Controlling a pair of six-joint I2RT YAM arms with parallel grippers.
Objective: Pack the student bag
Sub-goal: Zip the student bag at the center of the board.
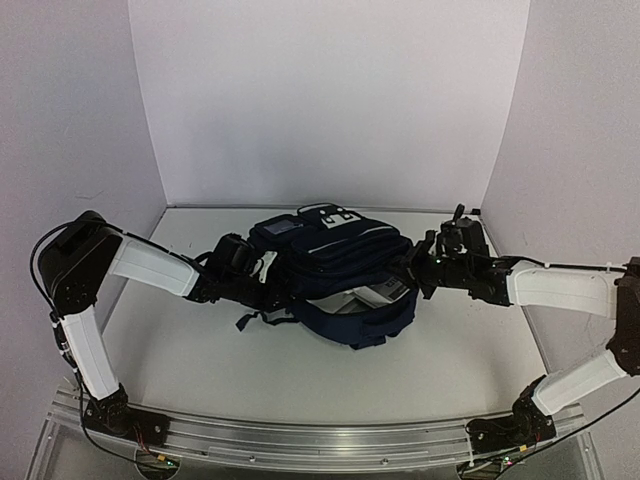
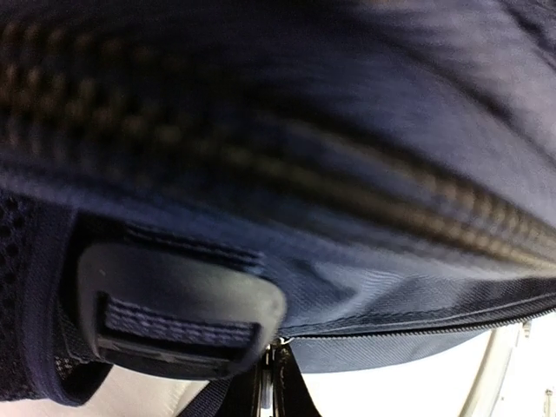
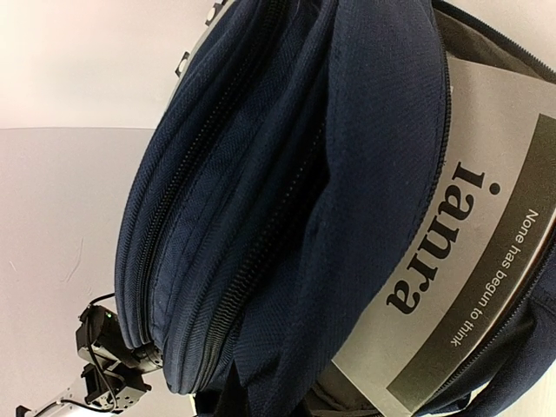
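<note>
Backpack (image 1: 335,270) sits mid-frame, long side running left-right between the arms; left gripper (image 1: 263,273) is pinched shut on its left end, right gripper (image 1: 418,268) closed up against the right end.

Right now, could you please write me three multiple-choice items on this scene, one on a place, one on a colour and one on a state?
1. Where is the navy backpack?
A) on the table, between the left arm and the right arm
B) hanging on the back wall
C) on the floor

2. What colour is the large lettering on the printed booklet?
A) red
B) black
C) green

3. The backpack's main compartment is:
A) zipped shut
B) open, with the booklet inside
C) turned inside out

Answers: 1 A, it lies mid-table with an arm at each side; 2 B, the big letters are black on a pale page; 3 B, the booklet shows through the gaping opening.
</note>
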